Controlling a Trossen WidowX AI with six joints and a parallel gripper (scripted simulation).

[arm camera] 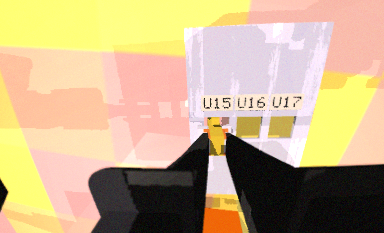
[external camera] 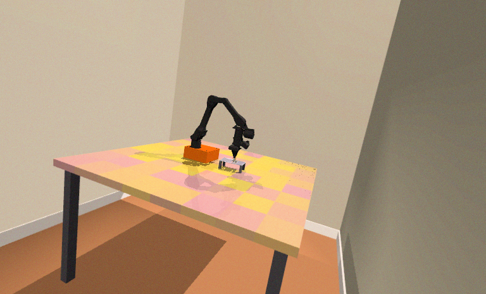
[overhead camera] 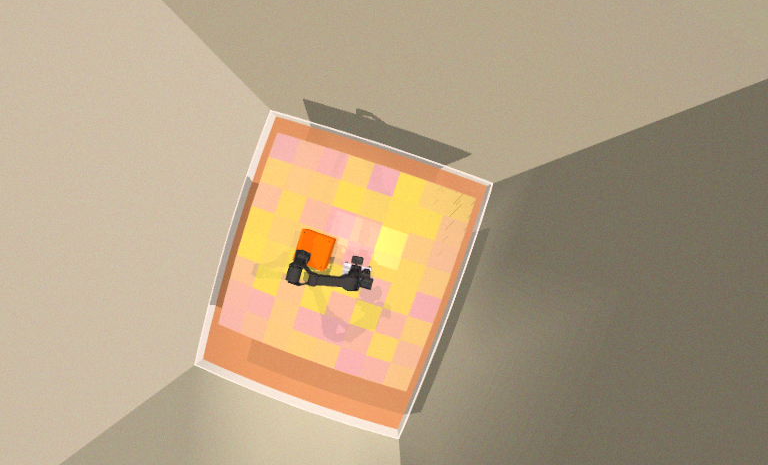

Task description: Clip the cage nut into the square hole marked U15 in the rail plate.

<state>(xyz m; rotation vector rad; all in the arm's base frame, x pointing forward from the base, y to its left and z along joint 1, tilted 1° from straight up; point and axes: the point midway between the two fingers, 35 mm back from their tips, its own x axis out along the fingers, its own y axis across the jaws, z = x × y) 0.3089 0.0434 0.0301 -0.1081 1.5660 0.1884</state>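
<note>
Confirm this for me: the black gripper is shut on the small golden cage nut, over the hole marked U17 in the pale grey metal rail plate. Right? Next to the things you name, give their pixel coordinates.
Not quite: the hole is wrong. The wrist view shows the black gripper (external camera: 234,159) (arm camera: 215,138) shut on the small golden cage nut (arm camera: 215,135) at the U15 end of the pale grey metal rail plate (external camera: 226,160) (arm camera: 225,58).

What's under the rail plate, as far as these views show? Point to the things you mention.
Below the rail plate (external camera: 229,160) (arm camera: 225,58), the exterior view shows legs and patterned tabletop in shadow. Holes U16 (arm camera: 248,127) and U17 (arm camera: 281,126) reveal yellow beneath. Whatever is under U15 is covered by the end effector (arm camera: 217,138) and cage nut (arm camera: 215,129).
</note>
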